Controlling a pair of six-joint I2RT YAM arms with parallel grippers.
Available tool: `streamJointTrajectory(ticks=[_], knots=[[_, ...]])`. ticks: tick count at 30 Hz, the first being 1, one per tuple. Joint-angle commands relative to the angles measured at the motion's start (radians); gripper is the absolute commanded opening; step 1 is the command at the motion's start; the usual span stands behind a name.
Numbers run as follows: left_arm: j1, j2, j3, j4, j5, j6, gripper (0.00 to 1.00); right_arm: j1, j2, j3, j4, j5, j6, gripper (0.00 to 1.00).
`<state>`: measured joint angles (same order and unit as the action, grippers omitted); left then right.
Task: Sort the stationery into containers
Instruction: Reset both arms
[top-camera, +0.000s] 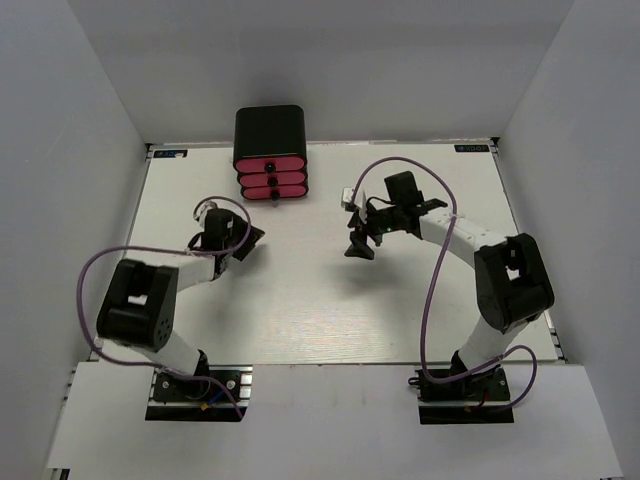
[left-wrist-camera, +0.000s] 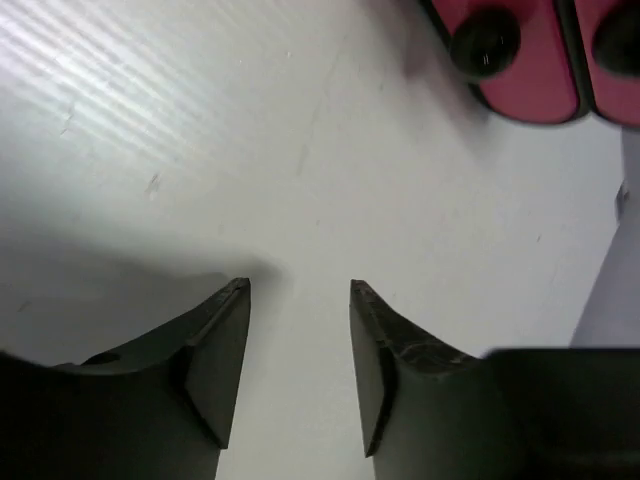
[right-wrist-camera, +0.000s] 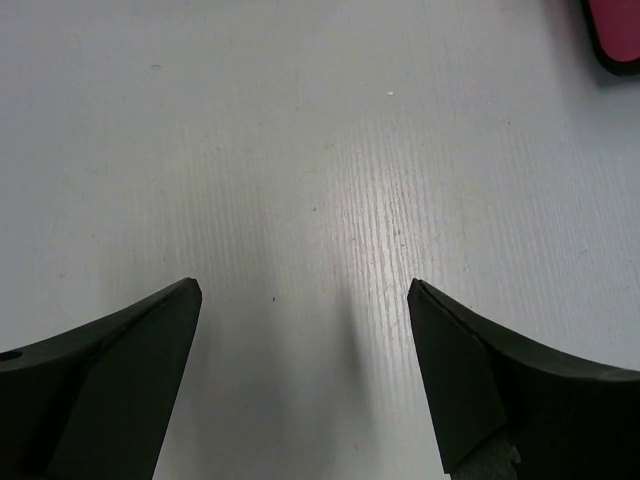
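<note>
Pink drawers (top-camera: 270, 176) stand closed; left hand (left-wrist-camera: 300, 286) part-open, right hand (right-wrist-camera: 305, 286) wide, both empty.

- I see bright, even overhead light on the white table (top-camera: 330, 320); the shadows there are soft and faint.
- In my left wrist view the pink drawers (left-wrist-camera: 520, 80), far right, are blurred; a grey shadow darkens the near left.
- My right wrist view has a pale glare streak at centre.
</note>
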<state>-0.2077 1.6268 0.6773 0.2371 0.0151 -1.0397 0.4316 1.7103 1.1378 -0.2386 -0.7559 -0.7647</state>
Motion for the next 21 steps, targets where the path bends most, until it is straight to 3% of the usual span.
streamJointTrajectory(ticks=[1,2,4,6,8,10,16,21], knots=[[0.001,-0.162,-0.062,-0.077,-0.033,0.128,0.58,-0.007,-0.063,-0.029,0.022,0.024,0.042,0.9],[0.001,-0.195,-0.093,-0.096,-0.043,0.141,0.62,-0.005,-0.081,-0.045,0.091,0.076,0.057,0.9],[0.001,-0.295,-0.119,-0.116,-0.069,0.179,0.82,-0.011,-0.106,-0.073,0.195,0.125,0.146,0.9],[0.001,-0.361,-0.128,-0.218,-0.151,0.179,1.0,-0.013,-0.098,-0.078,0.336,0.318,0.337,0.9],[0.001,-0.464,-0.142,-0.281,-0.203,0.196,1.0,-0.014,-0.031,-0.041,0.294,0.513,0.424,0.9],[0.001,-0.543,-0.16,-0.295,-0.228,0.271,1.0,-0.031,0.015,0.079,0.193,0.533,0.468,0.9],[0.001,-0.84,-0.18,-0.41,-0.276,0.489,1.0,-0.042,-0.116,-0.047,0.374,0.518,0.623,0.9],[0.001,-0.973,-0.209,-0.49,-0.265,0.498,1.0,-0.048,-0.153,-0.097,0.381,0.602,0.665,0.9]])
